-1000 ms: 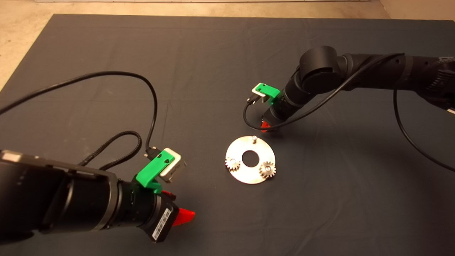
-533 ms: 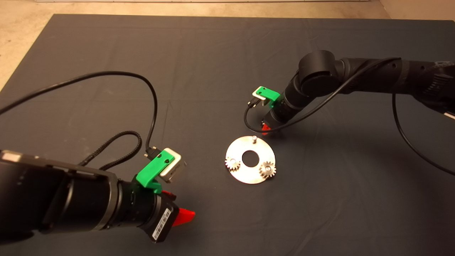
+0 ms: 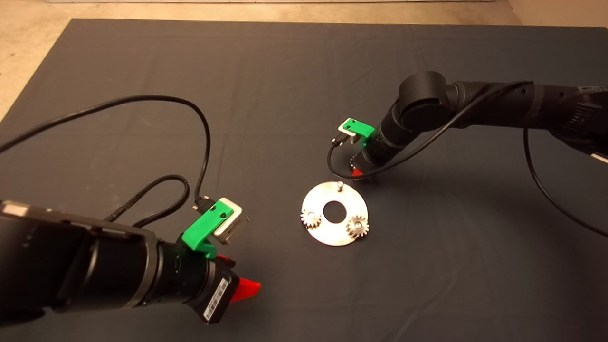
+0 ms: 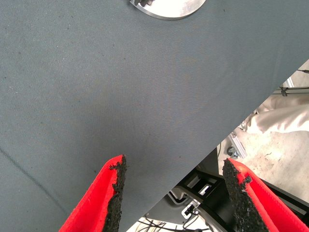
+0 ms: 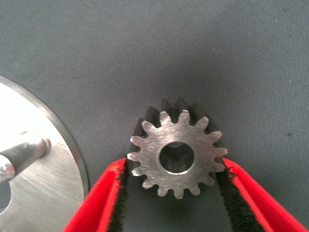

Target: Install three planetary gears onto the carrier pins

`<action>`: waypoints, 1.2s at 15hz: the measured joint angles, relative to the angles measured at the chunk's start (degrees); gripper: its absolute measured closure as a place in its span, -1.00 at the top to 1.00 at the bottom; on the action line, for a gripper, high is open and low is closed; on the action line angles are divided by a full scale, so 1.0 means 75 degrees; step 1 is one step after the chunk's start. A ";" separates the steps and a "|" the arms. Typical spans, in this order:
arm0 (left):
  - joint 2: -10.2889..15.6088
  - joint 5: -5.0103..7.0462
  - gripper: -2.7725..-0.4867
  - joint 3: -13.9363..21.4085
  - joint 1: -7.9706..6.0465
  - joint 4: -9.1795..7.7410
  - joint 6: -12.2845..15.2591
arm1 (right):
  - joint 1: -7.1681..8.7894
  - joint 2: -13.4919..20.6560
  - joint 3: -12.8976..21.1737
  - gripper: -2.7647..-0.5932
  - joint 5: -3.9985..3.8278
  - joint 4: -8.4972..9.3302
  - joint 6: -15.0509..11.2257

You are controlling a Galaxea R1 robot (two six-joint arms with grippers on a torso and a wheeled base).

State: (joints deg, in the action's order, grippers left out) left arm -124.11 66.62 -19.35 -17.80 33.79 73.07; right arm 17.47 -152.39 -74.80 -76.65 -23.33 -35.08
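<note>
The silver disc lies mid-mat with its carrier pins standing up. Two planetary gears sit on the near pins, and the far pin is bare. A third gear lies flat on the mat just beyond the disc's far edge, beside the bare pin. My right gripper is low over it, open, one pad close on each side of its teeth. In the head view the gripper hides this gear. My left gripper waits open near the front left, holding nothing.
Black cables loop over the mat's left half from the left wrist camera. The right arm reaches across the right side. Seen from the left wrist, the mat's edge gives way to floor and the robot's base.
The right arm has come down and a little toward the disc, bringing its gripper lower around the loose gear. The left arm, the disc and the two mounted gears have not moved.
</note>
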 joint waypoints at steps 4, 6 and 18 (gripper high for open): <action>-0.0001 -0.0003 -0.25 0.0000 0.0000 0.0000 0.0000 | 0.0000 -0.0023 -0.0128 -0.53 0.0026 0.0003 0.0104; -0.0001 -0.0003 -0.25 0.0000 0.0000 0.0000 0.0000 | 0.0000 -0.0023 -0.0137 -0.53 0.0063 0.0001 0.0104; -0.0001 -0.0031 -0.25 0.0000 0.0000 0.0000 0.0002 | 0.0000 -0.0044 -0.0151 -0.78 0.0174 0.0001 0.0103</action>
State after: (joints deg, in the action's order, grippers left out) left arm -124.12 66.39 -19.35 -17.80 33.79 73.08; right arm 17.47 -152.72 -75.94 -75.35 -23.32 -34.31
